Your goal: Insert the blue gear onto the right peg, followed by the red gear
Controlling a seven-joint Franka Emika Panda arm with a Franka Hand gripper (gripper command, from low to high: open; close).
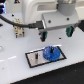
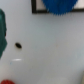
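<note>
On the white table (image 1: 12,60), a thin dark peg (image 1: 36,56) stands bare at the exterior view's left end of the grey, black-edged plate (image 1: 31,60), while the blue gear (image 1: 51,53), a flat bright disc with a toothed rim, lies on the plate's other end, the dark peg there sticking up through the gear's centre. Above it hangs the Panda's gripper (image 1: 54,33), its dark fingers spread apart and holding nothing. In the blurred wrist view the blue gear (image 2: 61,6) is cut off at the frame edge, and only a sliver of the red gear (image 2: 7,81) shows in a corner, well apart from the plate (image 2: 35,7).
</note>
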